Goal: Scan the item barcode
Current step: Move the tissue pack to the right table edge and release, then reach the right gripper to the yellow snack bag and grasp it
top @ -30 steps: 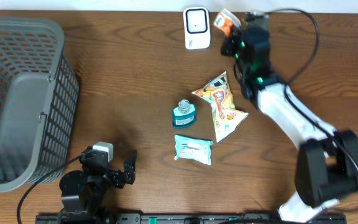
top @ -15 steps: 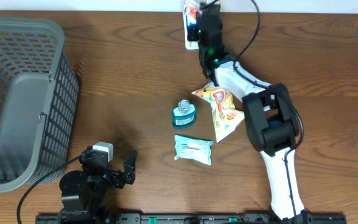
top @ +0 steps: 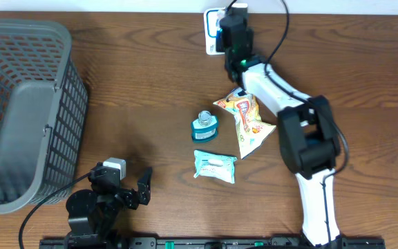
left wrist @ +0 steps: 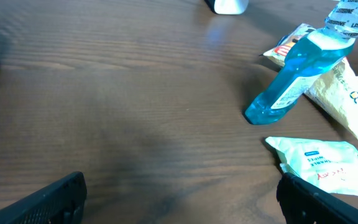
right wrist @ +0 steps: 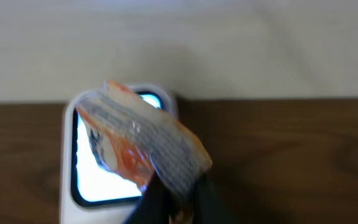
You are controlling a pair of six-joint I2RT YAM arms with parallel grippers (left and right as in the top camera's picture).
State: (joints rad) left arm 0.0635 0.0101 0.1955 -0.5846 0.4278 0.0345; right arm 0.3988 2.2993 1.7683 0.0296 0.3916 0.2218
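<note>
Since the preceding view the right hand (right wrist: 178,200) has swung leftward from beside the scanner (right wrist: 73,177) to a position directly before it, carrying the orange-and-white packet (right wrist: 143,144). This hand is clamped on the packet's lower edge, and the packet lies across the scanner's lit window. The left hand (left wrist: 179,205), near the front edge of the desk (top: 137,76), is spread wide and empty. Mid-desk lie a blue bottle (top: 204,126), a printed snack bag (top: 246,119) and a white wipes pack (top: 215,166). A grey basket (top: 19,111) occupies the left side.
</note>
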